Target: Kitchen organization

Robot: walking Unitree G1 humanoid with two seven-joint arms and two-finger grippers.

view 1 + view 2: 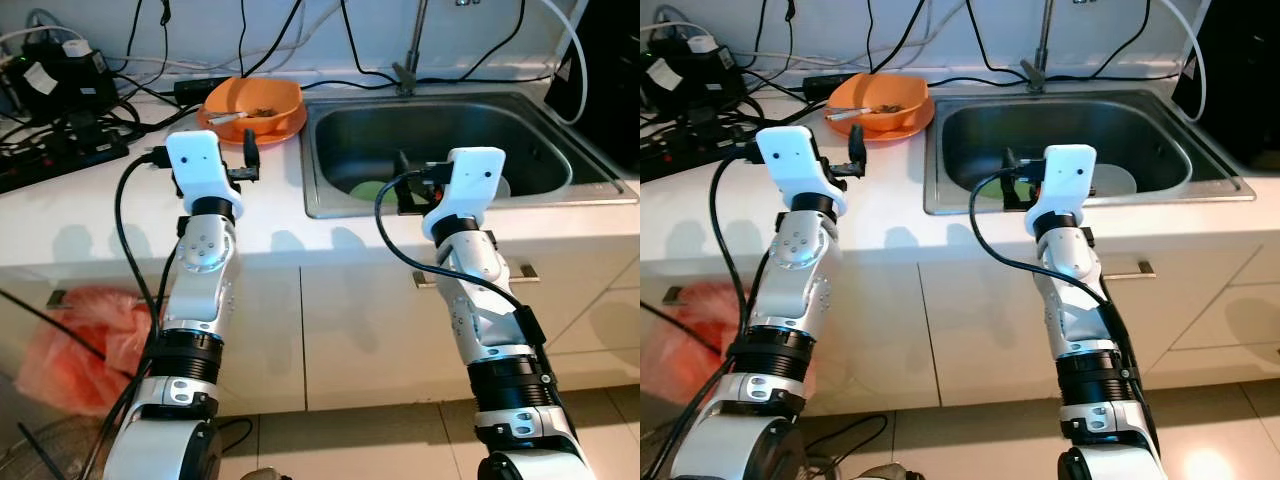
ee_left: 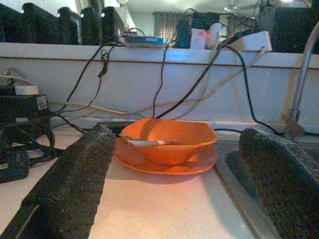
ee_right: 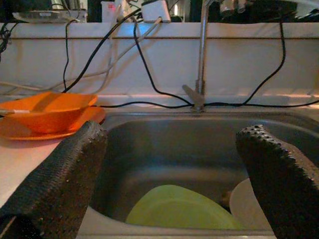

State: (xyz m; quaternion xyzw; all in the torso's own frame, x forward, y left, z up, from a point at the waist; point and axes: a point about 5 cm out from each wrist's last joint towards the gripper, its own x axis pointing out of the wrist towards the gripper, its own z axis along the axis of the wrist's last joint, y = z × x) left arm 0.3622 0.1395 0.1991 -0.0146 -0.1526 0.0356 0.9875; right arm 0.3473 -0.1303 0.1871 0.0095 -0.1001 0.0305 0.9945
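An orange bowl stands on an orange plate at the back of the white counter, with a pale utensil lying in it. My left gripper hovers open just in front of it; in the left wrist view the bowl sits between the spread fingers. My right gripper is open over the front rim of the steel sink. A green plate and a white plate lie in the basin.
Power strips and tangled cables crowd the counter's left end. A faucet rises behind the sink, and a black appliance stands at the far right. A red plastic bag hangs against the cabinets.
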